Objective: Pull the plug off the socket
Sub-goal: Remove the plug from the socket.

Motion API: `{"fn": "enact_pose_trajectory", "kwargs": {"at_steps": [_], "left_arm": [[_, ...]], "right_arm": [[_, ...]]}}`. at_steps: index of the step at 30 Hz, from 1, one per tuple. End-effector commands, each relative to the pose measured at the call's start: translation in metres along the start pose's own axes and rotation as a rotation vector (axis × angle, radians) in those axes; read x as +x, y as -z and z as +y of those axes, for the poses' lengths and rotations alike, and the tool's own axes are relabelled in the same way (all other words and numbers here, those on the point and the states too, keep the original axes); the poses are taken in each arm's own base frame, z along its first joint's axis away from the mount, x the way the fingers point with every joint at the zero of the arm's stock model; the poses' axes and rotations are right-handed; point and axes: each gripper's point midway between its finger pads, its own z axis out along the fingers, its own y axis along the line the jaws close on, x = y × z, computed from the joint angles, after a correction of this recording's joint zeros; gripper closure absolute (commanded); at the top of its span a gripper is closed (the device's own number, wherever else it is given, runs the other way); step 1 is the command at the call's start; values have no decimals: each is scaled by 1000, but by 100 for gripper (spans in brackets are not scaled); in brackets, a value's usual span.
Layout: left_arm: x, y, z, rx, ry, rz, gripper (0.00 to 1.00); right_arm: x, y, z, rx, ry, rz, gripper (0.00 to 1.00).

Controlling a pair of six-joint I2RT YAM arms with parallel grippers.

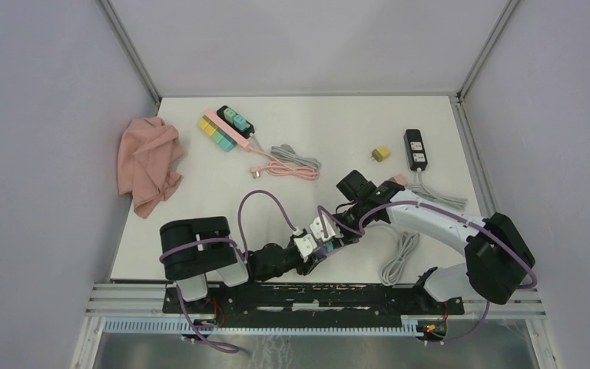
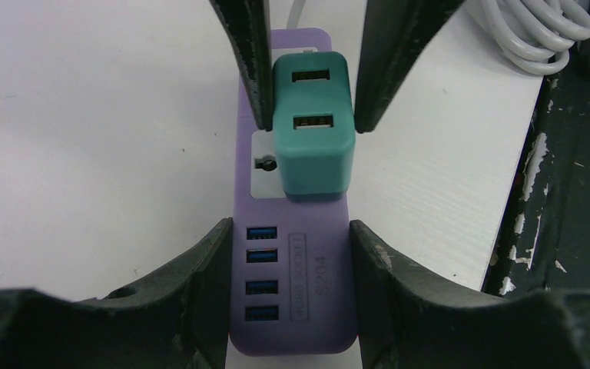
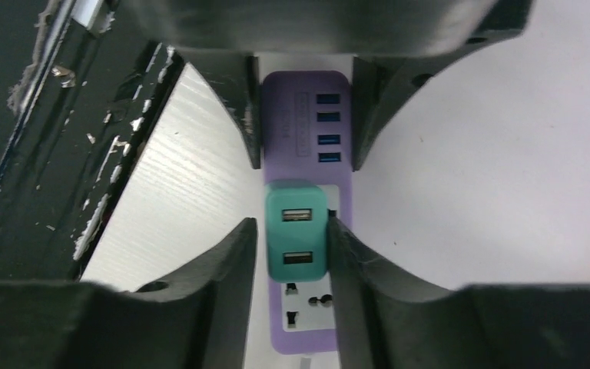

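White counter (image 1: 338, 131), grey-walled, seen from above: the purple power strip (image 2: 319, 307) lies at its near edge, centre, largely hidden in that view. Your left gripper (image 2: 290, 254) clamps the strip's USB end; your right gripper (image 3: 296, 238) pinches the teal plug (image 2: 313, 131), which sits seated in the strip. Judged step: extraction. Pull straight up while the strip is held down. Only the wrist views show these contacts.
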Motion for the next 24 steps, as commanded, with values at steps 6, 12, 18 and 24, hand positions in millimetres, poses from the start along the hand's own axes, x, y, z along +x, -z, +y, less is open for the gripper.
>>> {"fn": "enact_pose_trajectory", "kwargs": {"at_steps": [6, 12, 18, 24], "left_arm": [[-2, -1, -3, 12, 39, -12, 97], [-2, -1, -3, 13, 39, -13, 97], [-2, -1, -3, 13, 39, -11, 97], [-2, 3, -3, 14, 39, -19, 97]], "right_arm": [[-1, -2, -11, 42, 9, 29, 84], [-25, -9, -7, 7, -11, -46, 93], [-30, -3, -24, 55, -119, -72, 95], [-4, 21, -10, 45, -86, -57, 97]]}}
